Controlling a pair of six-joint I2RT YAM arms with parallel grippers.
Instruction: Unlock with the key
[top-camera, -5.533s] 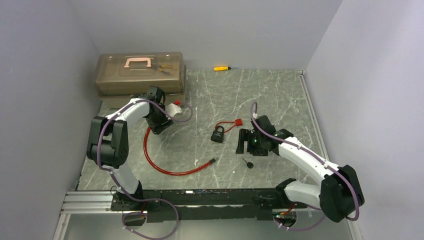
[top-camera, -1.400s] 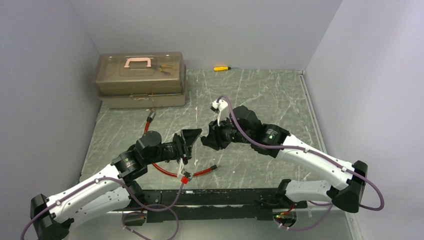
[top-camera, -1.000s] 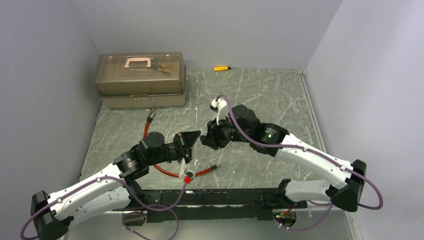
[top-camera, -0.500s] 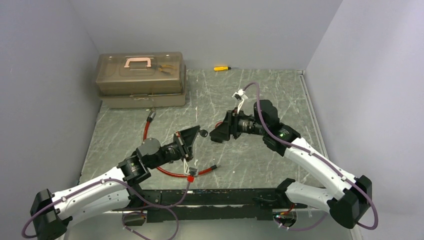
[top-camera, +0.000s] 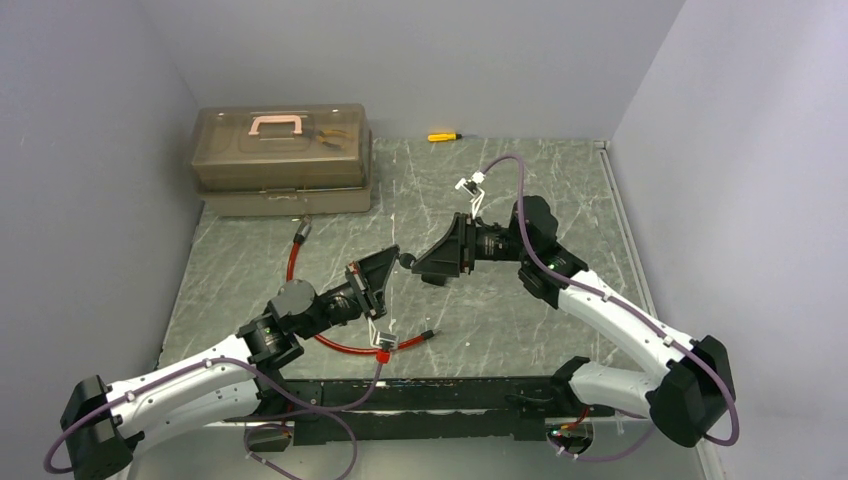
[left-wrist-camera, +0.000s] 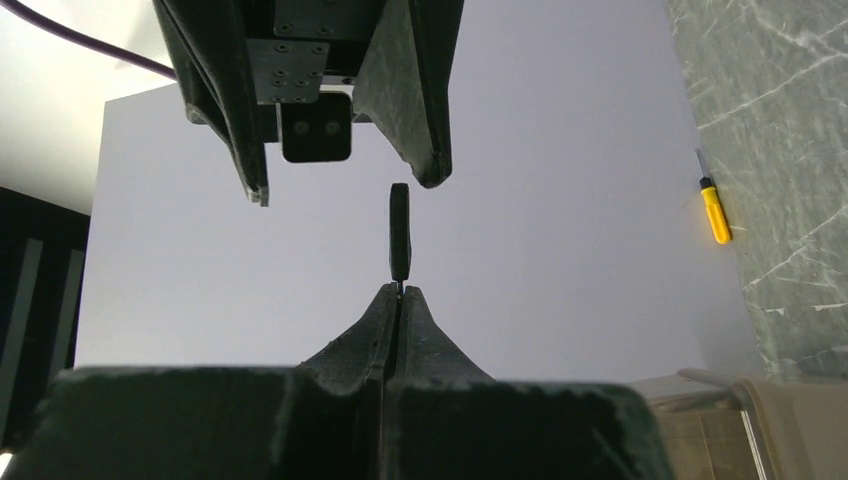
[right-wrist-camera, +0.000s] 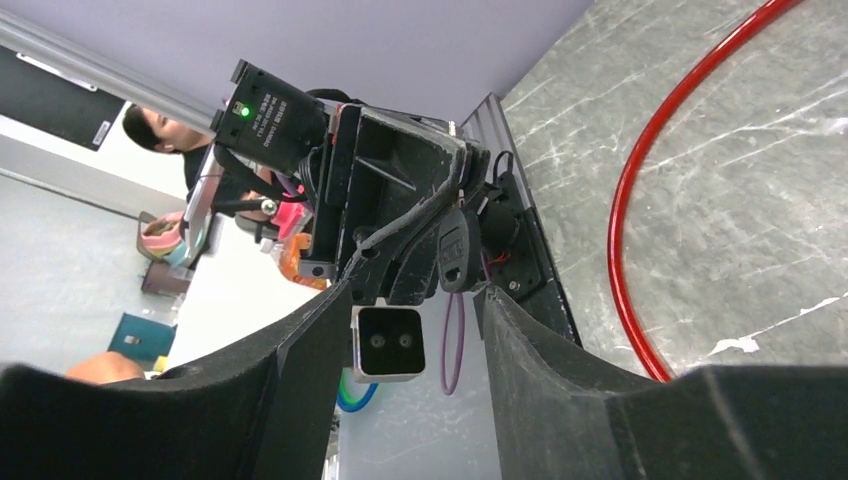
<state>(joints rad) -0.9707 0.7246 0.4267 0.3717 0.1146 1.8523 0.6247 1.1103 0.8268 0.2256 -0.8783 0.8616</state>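
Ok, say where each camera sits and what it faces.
Top external: overhead behind the bases, looking down at the table; left arm and right arm show.
Left wrist: on the left arm, facing the right gripper; own shut fingers pinch the key.
Right wrist: on the right arm, facing the left gripper; own open fingers show.
Shared: both wrist views show the key.

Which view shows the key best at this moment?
The right wrist view is best: the key turns the flat face of its black head to the camera, close up. The left wrist view has it edge-on, a thin sliver sticking out of the shut left claw. The top view gives only a small dark speck.
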